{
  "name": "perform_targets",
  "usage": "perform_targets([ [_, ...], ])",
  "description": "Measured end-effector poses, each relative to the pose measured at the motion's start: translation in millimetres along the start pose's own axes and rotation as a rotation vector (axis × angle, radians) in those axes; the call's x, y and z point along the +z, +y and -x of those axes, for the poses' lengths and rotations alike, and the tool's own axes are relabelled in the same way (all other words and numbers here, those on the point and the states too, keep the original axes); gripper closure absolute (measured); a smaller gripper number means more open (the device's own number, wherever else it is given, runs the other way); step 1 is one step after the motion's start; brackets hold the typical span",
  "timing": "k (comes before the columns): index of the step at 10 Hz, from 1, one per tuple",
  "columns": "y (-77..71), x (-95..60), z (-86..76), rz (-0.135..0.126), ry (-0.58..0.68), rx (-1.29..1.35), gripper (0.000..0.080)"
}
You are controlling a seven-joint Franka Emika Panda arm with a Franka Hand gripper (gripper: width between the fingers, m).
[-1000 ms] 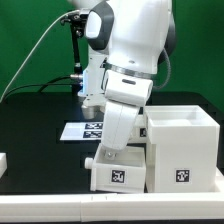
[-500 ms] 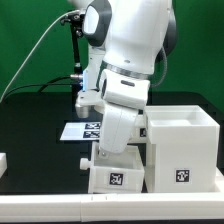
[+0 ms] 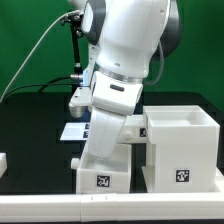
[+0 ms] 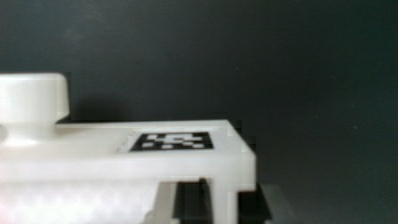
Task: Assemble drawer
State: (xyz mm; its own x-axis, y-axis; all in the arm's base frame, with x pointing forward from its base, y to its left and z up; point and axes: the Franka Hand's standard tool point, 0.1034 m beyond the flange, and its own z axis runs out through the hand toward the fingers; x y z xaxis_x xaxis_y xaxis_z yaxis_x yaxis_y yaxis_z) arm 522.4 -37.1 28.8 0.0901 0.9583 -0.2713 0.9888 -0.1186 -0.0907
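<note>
A white open-topped drawer box (image 3: 181, 150) with a marker tag on its front stands at the exterior view's right. My gripper (image 4: 226, 206) is shut on the wall of a white drawer part (image 3: 101, 178) with a tag on its face, held low just left of the box, with a small gap between them. In the wrist view this part (image 4: 107, 160) shows a tag on its top and a round white knob (image 4: 31, 100). My dark fingers (image 4: 199, 206) straddle its edge. In the exterior view the arm hides the fingers.
The marker board (image 3: 72, 131) lies on the black table behind the arm. A small white piece (image 3: 3, 160) sits at the exterior view's left edge. A black stand with cables (image 3: 74, 50) rises at the back.
The arm has swung toward the exterior view's left, carrying the drawer part away from the box's side; a gap has opened between them.
</note>
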Motion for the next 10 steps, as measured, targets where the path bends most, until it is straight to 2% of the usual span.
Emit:
perform_targets([
  [1, -0.4, 0.0, -2.1, 0.01, -0.011, -0.007, 0.0758],
  [4, -0.6, 1.7, -1.2, 0.009, -0.011, -0.01, 0.0758],
  [6, 8.3, 10.7, 1.5, 0.072, 0.018, -0.062, 0.0758],
  [8, 16.2, 8.4, -7.1, 0.176, 0.039, -0.097, 0.0758],
  [9, 17.6, 7.8, -8.6, 0.213, 0.054, -0.103, 0.0758],
  [10, 18.4, 7.3, -9.9, 0.237, 0.068, -0.101, 0.0758],
])
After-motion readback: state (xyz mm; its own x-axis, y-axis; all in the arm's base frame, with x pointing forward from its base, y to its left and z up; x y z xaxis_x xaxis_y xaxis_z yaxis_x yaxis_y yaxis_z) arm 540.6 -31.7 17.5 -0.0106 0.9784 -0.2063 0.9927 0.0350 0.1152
